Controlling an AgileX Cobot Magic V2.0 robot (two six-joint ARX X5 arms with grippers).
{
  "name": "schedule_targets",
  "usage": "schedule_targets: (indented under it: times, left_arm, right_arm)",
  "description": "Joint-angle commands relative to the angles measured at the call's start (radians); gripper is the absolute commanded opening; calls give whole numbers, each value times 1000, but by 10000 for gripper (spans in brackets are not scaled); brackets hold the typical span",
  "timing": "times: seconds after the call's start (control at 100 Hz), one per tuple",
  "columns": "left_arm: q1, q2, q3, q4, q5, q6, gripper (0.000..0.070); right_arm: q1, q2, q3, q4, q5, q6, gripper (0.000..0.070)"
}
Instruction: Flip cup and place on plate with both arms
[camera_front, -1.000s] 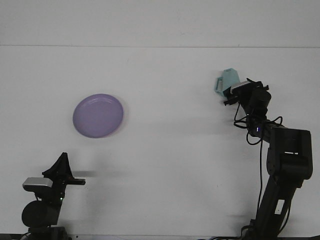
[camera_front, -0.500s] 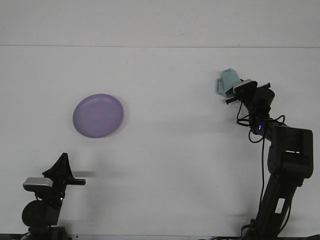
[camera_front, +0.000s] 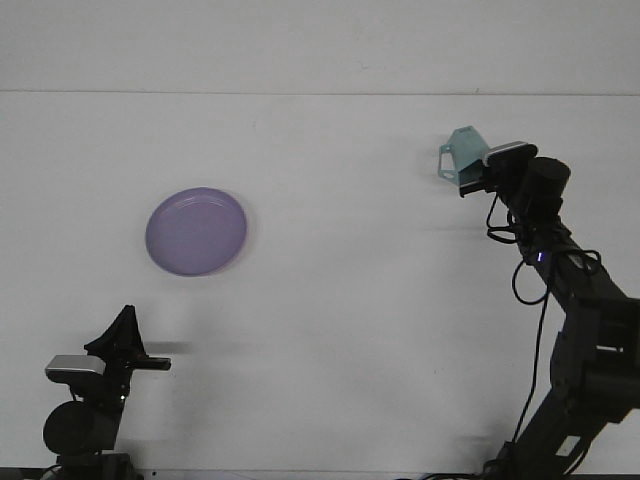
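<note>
The right end effector (camera_front: 474, 170), clamped on the cup (camera_front: 463, 155), has risen and tilted it; plate (camera_front: 197, 231) waits at nine o'clock.

A single front view looks from high behind the robot, forward and down over the white table (camera_front: 330, 300). It stands well back, taking in both arms: left arm (camera_front: 95, 400) at 7 o'clock, right arm (camera_front: 570, 330) at 4 o'clock.
</note>
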Motion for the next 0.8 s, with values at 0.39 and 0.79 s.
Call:
schedule_targets:
  times: [0.39,0.79]
  left_arm:
    - [1,0,23,12,0,-7,12]
    - [-1,0,76,8,0,-8,12]
  right_arm:
    - [129,-512,25,-637,72,219,0]
    - [417,-596,31,-1160,45,306,0]
